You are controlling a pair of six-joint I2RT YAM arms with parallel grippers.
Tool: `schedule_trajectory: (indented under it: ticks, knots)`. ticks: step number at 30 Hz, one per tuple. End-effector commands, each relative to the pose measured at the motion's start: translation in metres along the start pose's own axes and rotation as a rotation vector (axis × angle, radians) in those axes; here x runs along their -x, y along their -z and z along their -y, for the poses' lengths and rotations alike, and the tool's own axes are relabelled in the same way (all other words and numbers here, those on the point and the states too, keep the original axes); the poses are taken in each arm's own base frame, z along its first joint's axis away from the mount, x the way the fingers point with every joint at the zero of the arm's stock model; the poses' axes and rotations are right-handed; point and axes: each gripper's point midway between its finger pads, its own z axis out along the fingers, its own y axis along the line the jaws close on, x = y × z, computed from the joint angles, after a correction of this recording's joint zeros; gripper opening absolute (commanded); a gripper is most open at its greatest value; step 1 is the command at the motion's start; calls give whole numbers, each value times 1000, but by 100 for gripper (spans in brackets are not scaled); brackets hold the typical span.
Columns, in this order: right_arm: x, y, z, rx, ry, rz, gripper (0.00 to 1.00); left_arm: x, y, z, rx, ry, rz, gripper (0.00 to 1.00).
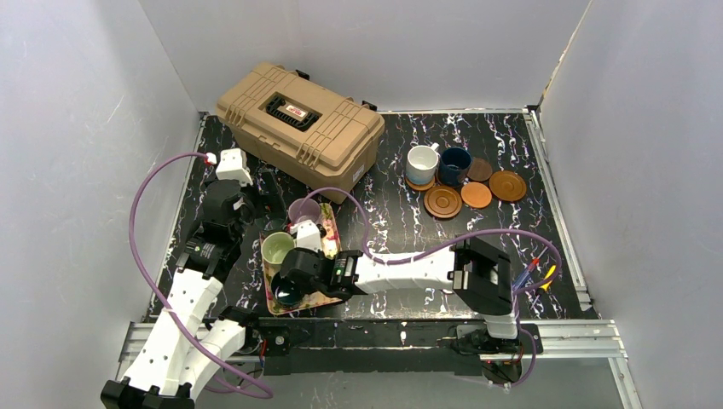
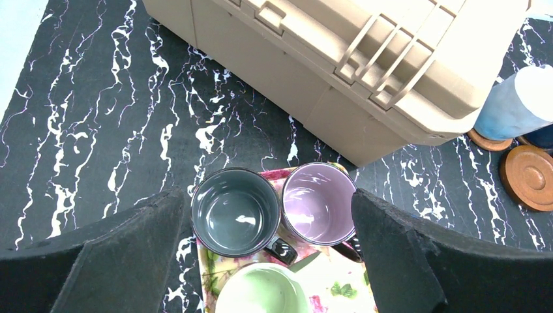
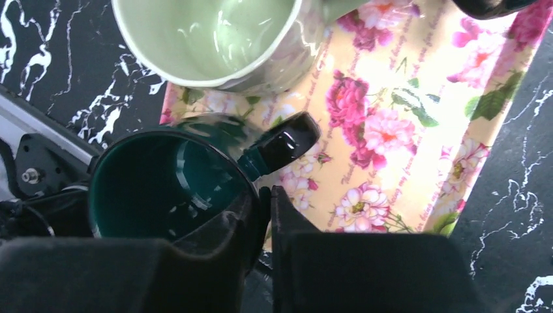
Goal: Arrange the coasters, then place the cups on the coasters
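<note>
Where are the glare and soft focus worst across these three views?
Right wrist: glare on the glossy wall of the pale green cup, flecks inside the teal cup, right gripper black and soft. Left wrist: one small highlight in the dark green cup; white cup at the right edge blurred, bluish. Top external: even light, no hard shadows.
</note>
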Motion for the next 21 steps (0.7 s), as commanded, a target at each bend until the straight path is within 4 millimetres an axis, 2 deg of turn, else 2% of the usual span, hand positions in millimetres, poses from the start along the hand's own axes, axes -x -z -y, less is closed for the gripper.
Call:
schedule_trajectory:
  ticks: [1,4,7,10,14,17,21]
  knots:
    - [9,19,1,-10,-6,9,12,5,4,-3,14,-5,20,98]
    - [16,31,6,-26,0,23,1,5,5,-4,18,-8,20,98]
    - [29,50,18,-62,25,55,1,6,5,-4,21,-7,23,98]
    - [54,79,38,-118,100,112,1,6,6,-4,21,-7,25,98]
    - [83,115,86,-213,200,96,1,7,7,-4,18,-7,26,98]
    - [98,133,135,-261,238,41,1,7,7,-4,18,-8,26,98]
    - [129,147,182,-221,335,19,1,7,6,-5,24,-12,25,98]
